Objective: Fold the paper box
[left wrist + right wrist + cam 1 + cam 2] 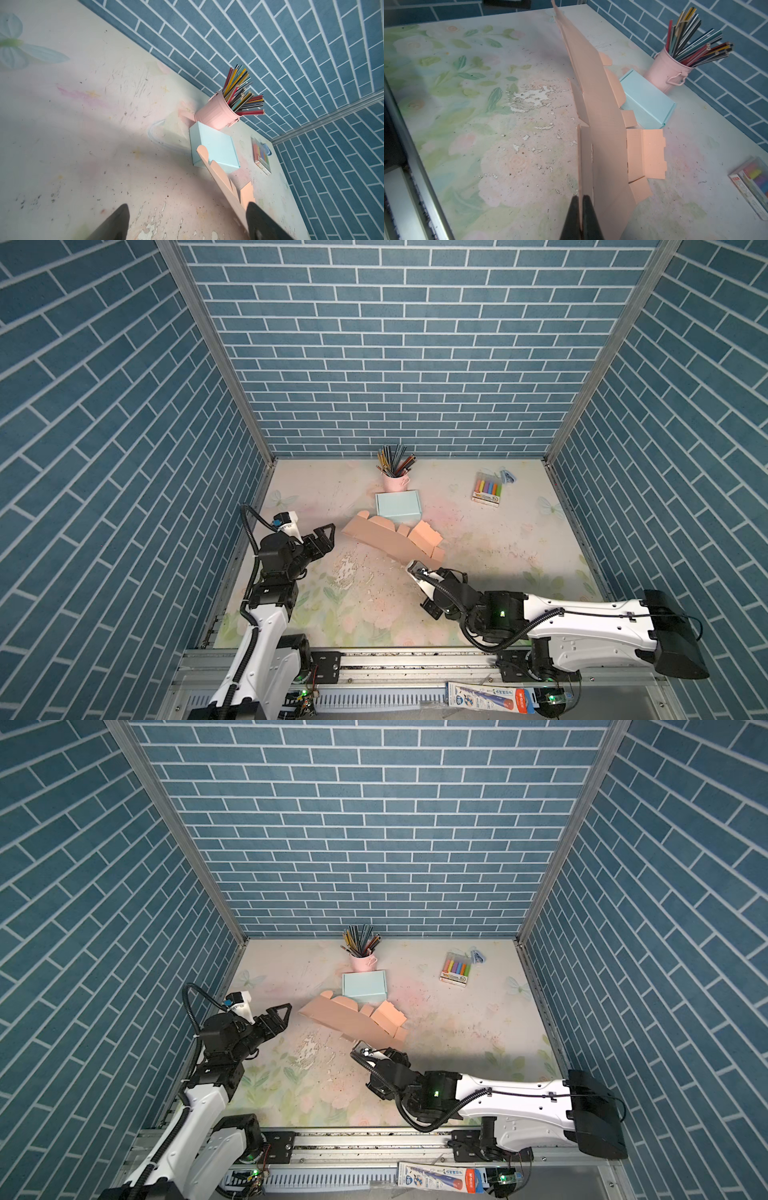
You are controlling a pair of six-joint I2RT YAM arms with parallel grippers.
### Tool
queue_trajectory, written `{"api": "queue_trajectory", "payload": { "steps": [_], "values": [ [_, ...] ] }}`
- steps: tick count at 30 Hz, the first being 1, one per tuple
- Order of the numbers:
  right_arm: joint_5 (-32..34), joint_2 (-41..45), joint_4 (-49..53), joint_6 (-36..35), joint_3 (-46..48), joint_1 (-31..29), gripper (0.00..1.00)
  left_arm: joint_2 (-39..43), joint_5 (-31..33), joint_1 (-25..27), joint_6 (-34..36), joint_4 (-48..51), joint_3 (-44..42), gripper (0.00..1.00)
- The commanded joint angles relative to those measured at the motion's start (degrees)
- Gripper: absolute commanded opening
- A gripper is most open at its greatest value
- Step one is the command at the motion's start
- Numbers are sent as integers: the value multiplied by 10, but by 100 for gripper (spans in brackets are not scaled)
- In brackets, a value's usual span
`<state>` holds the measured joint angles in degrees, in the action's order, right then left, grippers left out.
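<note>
Peach paper box (386, 537), still an unfolded blank, sits mid-desk (498, 539), standing tilted on one long edge with its flaps splayed toward the far edge. The right gripper (580, 197) has its fingers pressed together, pinching the blank's near end. The left gripper (188, 205) has its fingers spread wide, holding nothing, just beside the blank's left end. Behind the blank are a folded light-blue box (398, 504), a pink pencil bucket (395, 481) at the far edge and a marker pack (487, 489) near the far right corner.

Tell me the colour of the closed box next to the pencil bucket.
The closed box is pale blue; the right wrist view shows it best.
</note>
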<state>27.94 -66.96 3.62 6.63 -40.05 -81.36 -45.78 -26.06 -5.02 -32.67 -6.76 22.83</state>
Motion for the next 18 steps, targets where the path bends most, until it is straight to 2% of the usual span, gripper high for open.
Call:
{"api": "queue_trajectory", "payload": {
  "steps": [1,6,10,15,18],
  "values": [
    [-48,-17,-36,-37,15,-17,0,5,-13,-14,18,15,18,88],
    [-114,-61,-8,-30,16,-21,0,3,-28,-17,17,5,27,88],
    [-121,-97,12,-22,11,-21,0,-3,-44,-16,17,4,32,88],
    [-127,-97,-5,-14,21,-21,0,-1,-52,5,9,-4,11,88],
    [-144,-94,-5,-12,25,-21,7,1,-55,15,1,-12,-9,88]
  ]
}}
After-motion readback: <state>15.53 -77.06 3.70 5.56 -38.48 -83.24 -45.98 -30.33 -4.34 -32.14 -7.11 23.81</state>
